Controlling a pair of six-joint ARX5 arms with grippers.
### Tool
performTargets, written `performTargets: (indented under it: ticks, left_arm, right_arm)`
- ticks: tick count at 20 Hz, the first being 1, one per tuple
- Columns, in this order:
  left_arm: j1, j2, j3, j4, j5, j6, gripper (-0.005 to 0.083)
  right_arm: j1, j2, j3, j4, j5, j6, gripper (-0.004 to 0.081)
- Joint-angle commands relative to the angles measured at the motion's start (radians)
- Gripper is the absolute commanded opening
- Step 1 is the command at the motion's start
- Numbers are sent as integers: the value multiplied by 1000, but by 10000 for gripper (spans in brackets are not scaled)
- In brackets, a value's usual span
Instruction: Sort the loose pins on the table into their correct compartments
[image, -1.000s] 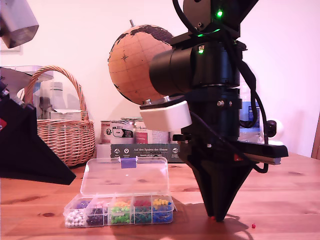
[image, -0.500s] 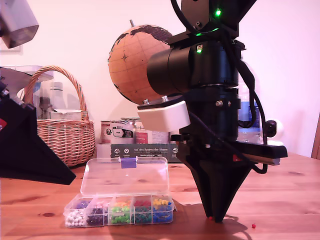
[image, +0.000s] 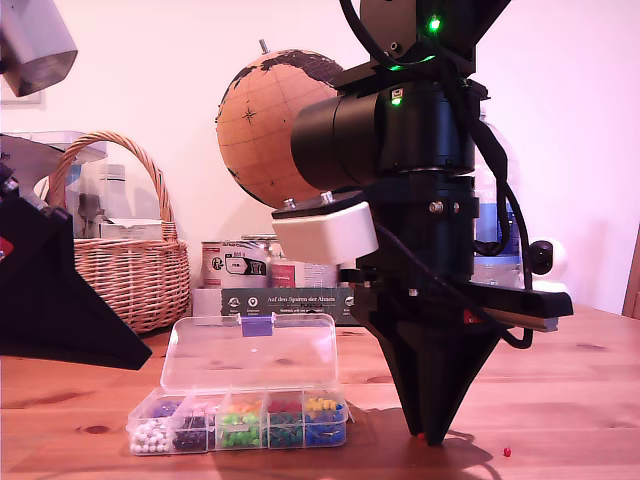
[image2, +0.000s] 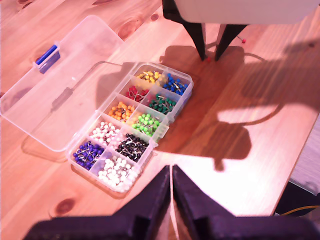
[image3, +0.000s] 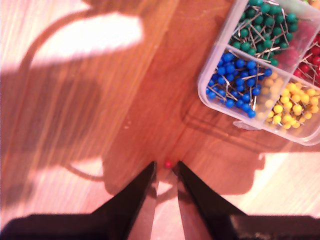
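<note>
**Two red pins still loose beside the box**

The clear box (image2: 125, 120) sits open on the table (image: 580, 400), its sections well filled already. Two loose red pins remain: one (image3: 168, 163) just past the box's blue section, at the tips of my second end effector (image3: 166, 172), whose jaws stand slightly apart; another (image: 508, 452) farther out. My first end effector (image2: 172, 182), jaws together, hovers beside the box.

The box (image: 238, 420) is set on the worktop (image: 560, 400), lid (image: 250, 352) raised behind it; a basket (image: 125, 265) is placed behind at the exterior view's left; a globe (image: 268, 115) is seen behind the box; a pin (image: 507, 452) lies toward that view's right.
</note>
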Motion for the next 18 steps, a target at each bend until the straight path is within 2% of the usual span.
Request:
performTargets:
  ticks: [1,14,18]
  left_arm:
    - [4,8,-22,8,0,-3,-24]
    - [4,8,-22,8,0,-3,-24]
    - [4,8,-22,7,0,-3,-24]
  right_arm:
    - [11,29,-11,8,-4,-1,107]
    - [22,29,-11,3,-5,1,103]
    - [21,29,-11,-6,-8,1,67]
